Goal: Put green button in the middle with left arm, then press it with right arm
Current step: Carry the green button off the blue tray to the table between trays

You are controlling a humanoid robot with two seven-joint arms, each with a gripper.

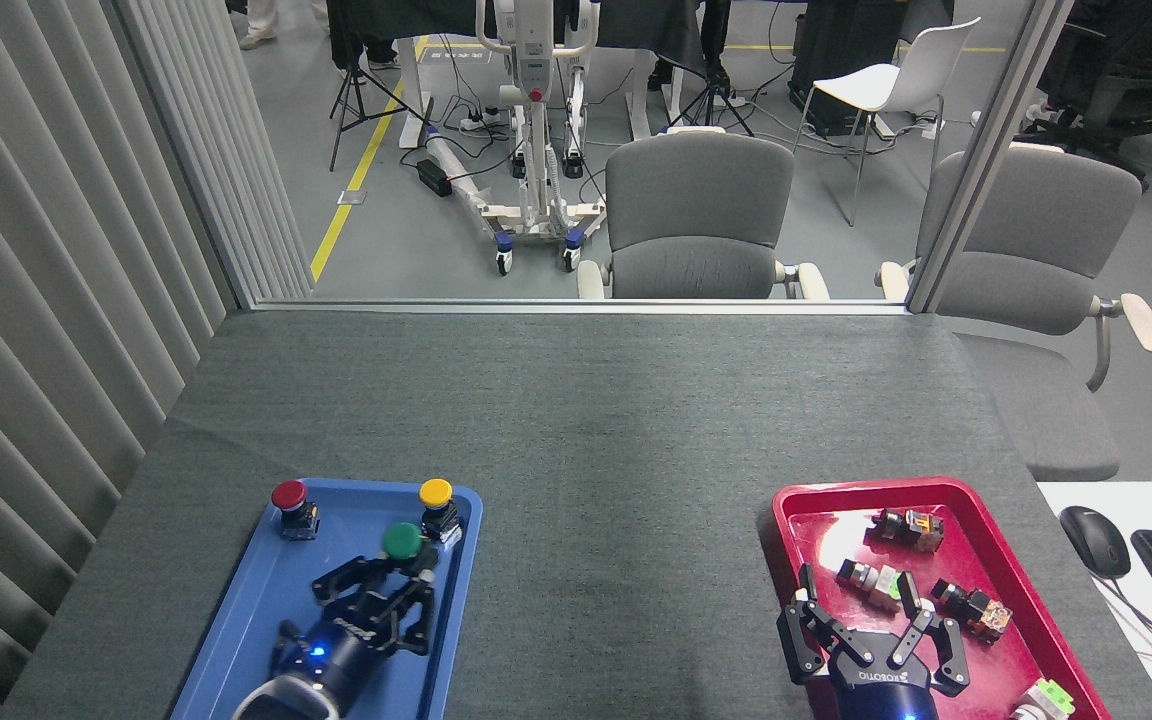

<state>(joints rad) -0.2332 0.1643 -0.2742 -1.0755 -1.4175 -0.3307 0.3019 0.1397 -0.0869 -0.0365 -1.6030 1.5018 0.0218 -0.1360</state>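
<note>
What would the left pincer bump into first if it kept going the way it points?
Probably the yellow button. The left pincer, shut on the green button, points up and right, and the yellow one stands just beyond. Depth is unclear, so it may pass above it.

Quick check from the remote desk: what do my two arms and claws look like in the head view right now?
Both are alike: the left claw and the right claw are black with several jointed, linked fingers on a black body. Each body carries white lettering, easier to make out on the right one. A small blue light glows at each wrist. Behind the left wrist a pale grey rounded arm segment shows. No loose cables are visible.
</note>
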